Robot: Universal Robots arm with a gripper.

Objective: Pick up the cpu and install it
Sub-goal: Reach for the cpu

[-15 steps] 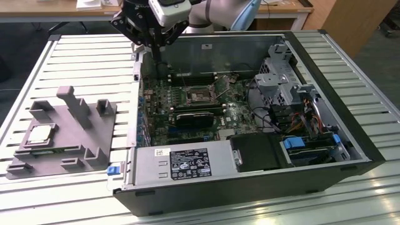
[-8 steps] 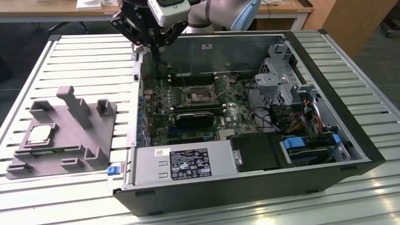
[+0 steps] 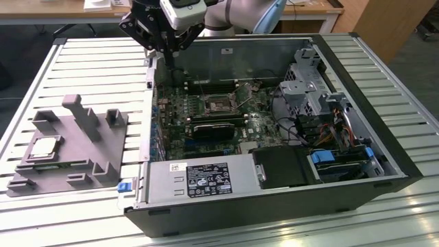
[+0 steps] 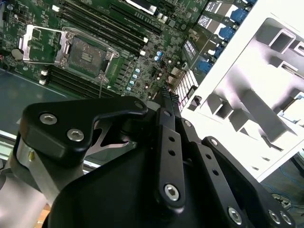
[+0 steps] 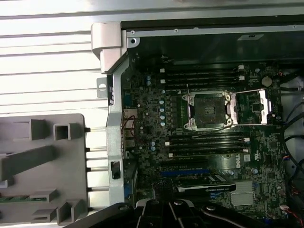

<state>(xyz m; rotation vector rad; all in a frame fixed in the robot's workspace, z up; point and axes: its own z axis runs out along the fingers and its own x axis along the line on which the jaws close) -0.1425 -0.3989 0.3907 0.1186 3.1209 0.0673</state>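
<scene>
Grey plastic fixture block far out to the exterior view's left of the tool, lying flat on the slatted metal desk. Seated on that block, the cpu: pale silver top facing up, well apart from the tool, lower than it, touched by nothing. Further right, the tool itself, hanging over the open computer case at its rear corner on the exterior view's left, pointing down. Fingertips pressed together in the second wrist view, with nothing pinched between them. Below the tool and to its right in the exterior view, the green motherboard on the case floor. On it, the square socket, seen in both wrist views, with its metal load plate swung open beside it. Nearer the exterior camera than the tool, a silver power supply along the case's front edge. Farthest right of the tool, a grey metal drive cage with a tangle of coloured cables just beside it.
</scene>
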